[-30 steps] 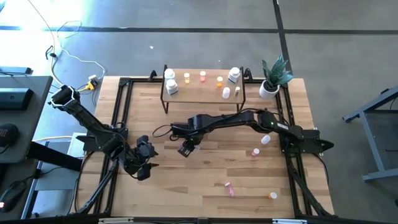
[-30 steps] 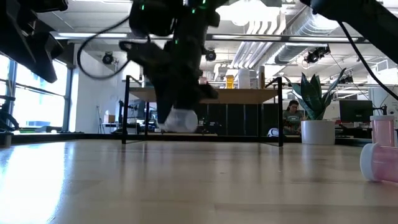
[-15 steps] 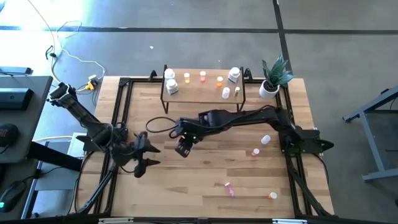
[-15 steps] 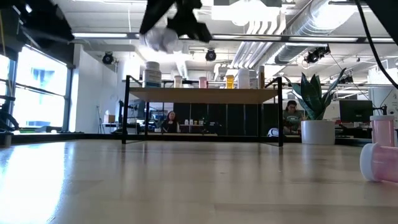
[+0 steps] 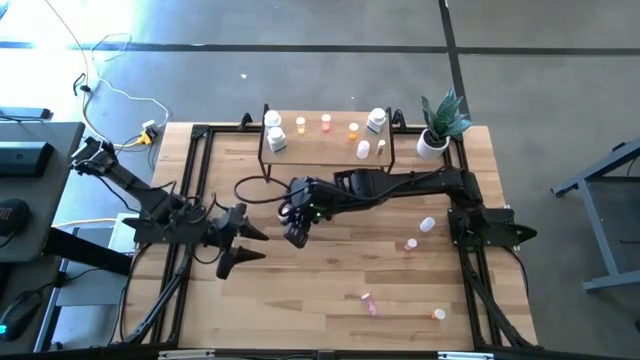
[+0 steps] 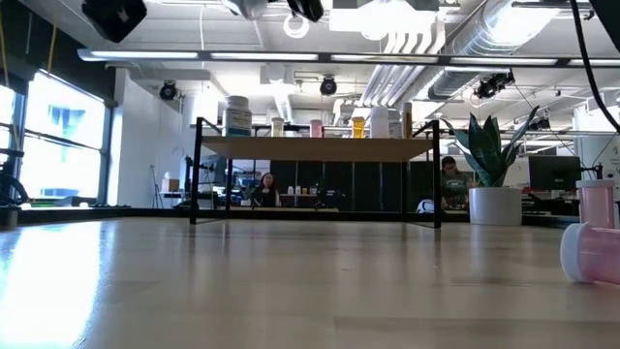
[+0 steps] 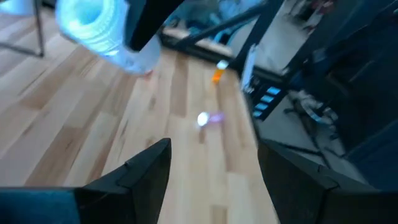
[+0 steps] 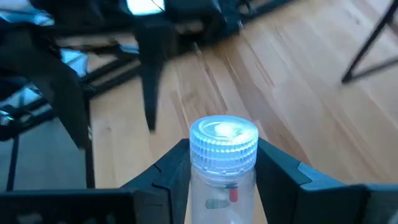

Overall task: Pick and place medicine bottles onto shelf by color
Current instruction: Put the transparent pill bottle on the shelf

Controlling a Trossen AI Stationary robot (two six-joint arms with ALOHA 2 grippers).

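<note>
My right gripper (image 5: 297,232) hangs high over the table's middle, shut on a white medicine bottle (image 8: 224,149) with a ribbed white cap; the low view catches it only at the picture's top (image 6: 254,8). To its left my left gripper (image 5: 245,245) is open, with nothing between its fingers (image 7: 214,168). The shelf (image 5: 325,150) stands at the far edge on thin black legs. It carries white bottles (image 5: 272,130) at both ends and orange (image 5: 301,125) and pink (image 5: 326,122) ones between. My right gripper pinches the white bottle's body just under the cap (image 8: 214,186) between its two fingers (image 8: 171,168), one on each side. The fingers slant down from the table's right. The bottle is lifted clear of the table, tilted, its cap end sticking out past the fingertips.
Loose bottles lie on the table's right half: a white one (image 5: 427,224), two pink ones (image 5: 410,243) (image 5: 368,302) and an orange one (image 5: 438,314). A potted plant (image 5: 433,140) stands at the far right beside the shelf. Black frame rails run along the table's edges.
My right gripper has risen steeply with the white bottle, which has gone from just above the table to well above shelf height. My left gripper has also risen, tipped up toward level and swung a little toward the table's right, staying open.
</note>
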